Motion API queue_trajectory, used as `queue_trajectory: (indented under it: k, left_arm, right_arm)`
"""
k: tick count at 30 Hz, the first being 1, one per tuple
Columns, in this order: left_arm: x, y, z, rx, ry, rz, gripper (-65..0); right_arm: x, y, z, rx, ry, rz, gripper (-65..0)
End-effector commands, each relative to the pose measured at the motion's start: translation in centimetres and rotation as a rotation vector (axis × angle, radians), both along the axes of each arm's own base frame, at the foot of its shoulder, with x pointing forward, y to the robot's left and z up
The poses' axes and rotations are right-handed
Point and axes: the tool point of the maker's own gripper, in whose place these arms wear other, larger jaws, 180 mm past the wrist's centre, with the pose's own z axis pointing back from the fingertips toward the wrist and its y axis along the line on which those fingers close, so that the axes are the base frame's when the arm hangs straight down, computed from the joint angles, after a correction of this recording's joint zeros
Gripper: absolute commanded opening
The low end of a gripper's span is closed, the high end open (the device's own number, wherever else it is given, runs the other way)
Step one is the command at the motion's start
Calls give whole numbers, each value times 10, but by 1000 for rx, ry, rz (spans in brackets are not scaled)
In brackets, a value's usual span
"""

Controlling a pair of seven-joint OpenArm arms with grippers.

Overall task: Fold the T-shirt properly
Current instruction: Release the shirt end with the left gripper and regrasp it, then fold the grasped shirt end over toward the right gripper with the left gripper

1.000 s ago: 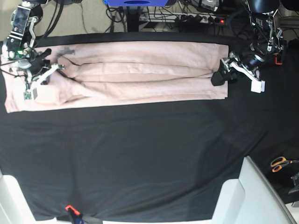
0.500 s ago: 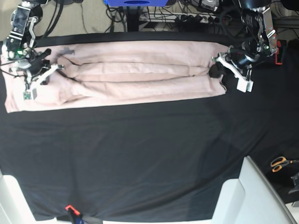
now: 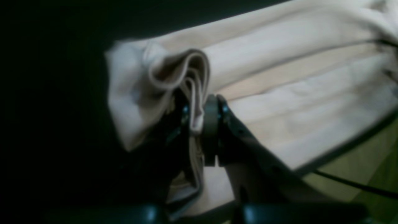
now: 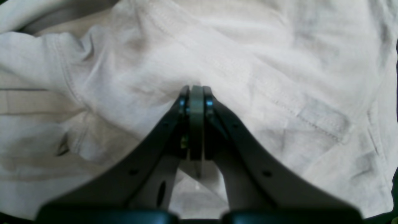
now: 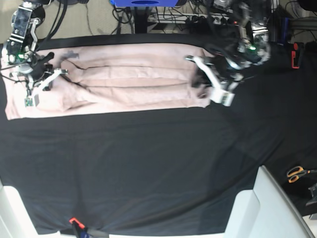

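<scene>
The pale pink T-shirt point(image 5: 124, 79) lies as a long folded strip across the far side of the table. My left gripper point(image 5: 200, 82) is at its right end, shut on a bunched fold of the cloth point(image 3: 174, 71), which is lifted and drawn in over the strip. In the left wrist view several cloth layers sit pinched between the fingers point(image 3: 211, 124). My right gripper point(image 5: 58, 73) rests on the shirt's left end near a sleeve. Its fingers point(image 4: 196, 102) are shut, tips against the fabric point(image 4: 248, 62), with no cloth showing between them.
The black table cloth point(image 5: 148, 163) covers the table. Orange-handled scissors point(image 5: 297, 173) lie at the right edge, beside a white sloped surface point(image 5: 267, 208) at the front right. Cables and a power strip point(image 5: 208, 20) run behind the table.
The left gripper closed on the shirt's right end and carried it leftward, so the strip is shorter on the right. The right arm has stayed put.
</scene>
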Motion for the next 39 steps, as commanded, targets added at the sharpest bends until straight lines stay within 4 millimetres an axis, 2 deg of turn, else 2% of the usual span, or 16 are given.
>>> queue_trajectory:
  k: [1, 6, 9, 14, 20, 25, 29, 35, 39]
  left_arm:
    - [9, -7, 14, -9, -57, -11, -650]
    - [14, -53, 20, -25, -72, -75, -650]
    - [15, -89, 27, -55, -86, -152, -650]
    - [21, -130, 38, -88, -110, -217, -650]
    - [19, -169, 24, -104, -61, -293, -650]
    - [21, -188, 19, -124, -41, -320, -650]
    - [24, -194, 13, -126, -23, -325, -650]
    - [33, -201, 9, -157, -41, -308, -650]
    - [25, -207, -2, -162, -12, -321, -650]
  right_arm:
    - [11, -5, 10, -12, -45, 1, -648]
    - [11, -6, 11, -14, -46, 0, -648]
    - [12, -7, 12, -17, -48, 1, -648]
    - [11, -15, 13, -34, -45, 3, -648]
    - [13, -15, 15, -38, -51, 5, -648]
    - [13, -15, 15, -38, -51, 5, -648]
    - [13, -23, 17, -56, -50, 8, -648]
    - [13, -24, 18, -58, -53, 8, -648]
    - [13, -24, 18, -58, -53, 8, -648]
